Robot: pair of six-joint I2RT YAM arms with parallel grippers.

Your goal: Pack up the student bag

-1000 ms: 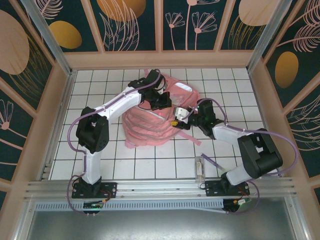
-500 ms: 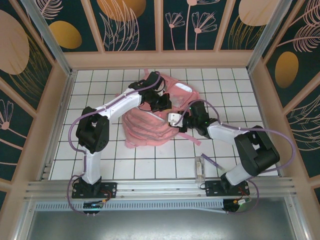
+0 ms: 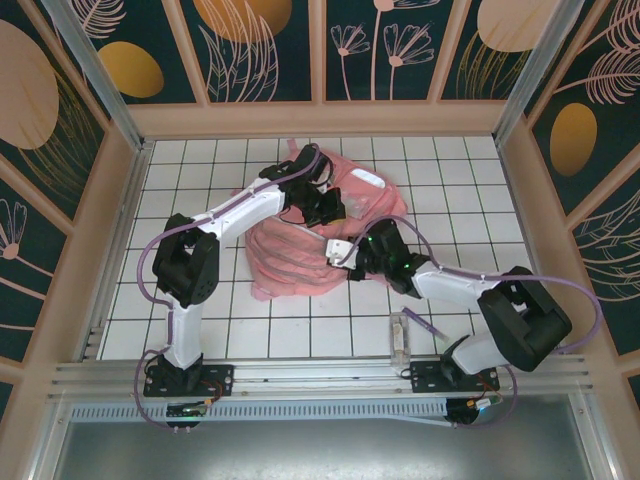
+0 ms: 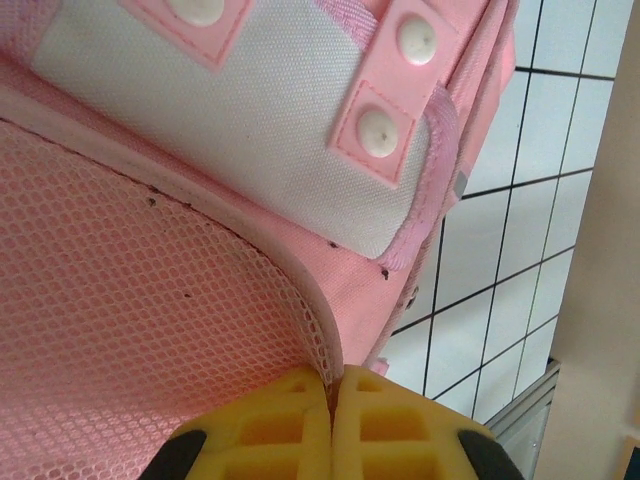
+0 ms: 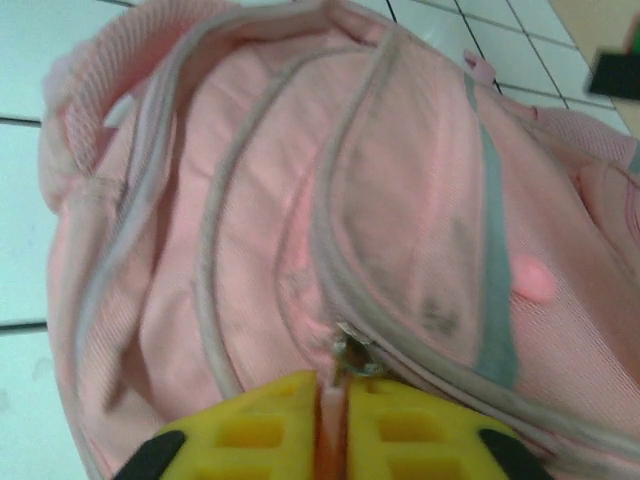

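Note:
The student bag (image 3: 290, 258), a soft pink backpack, lies on the white tiled floor in the middle of the top view. My left gripper (image 3: 325, 209) rests on its upper part. In the left wrist view that gripper (image 4: 331, 382) is shut on the bag's pink mesh edge (image 4: 318, 340), below a white panel with round studs (image 4: 260, 110). My right gripper (image 3: 341, 249) sits at the bag's front right. Seen from the right wrist, that gripper (image 5: 332, 386) pinches a zipper pull (image 5: 349, 357) on a grey zipper track running over a front pocket (image 5: 420, 230).
A small clear box (image 3: 402, 338) lies on the tiles near the front edge, right of centre. Wooden walls (image 3: 320, 118) enclose the floor at the back and sides. An aluminium rail (image 3: 320, 372) runs along the near edge.
My right gripper has slid left along the bag's front and closed on the zipper pull. The left gripper has kept its hold; the bag shifted slightly.

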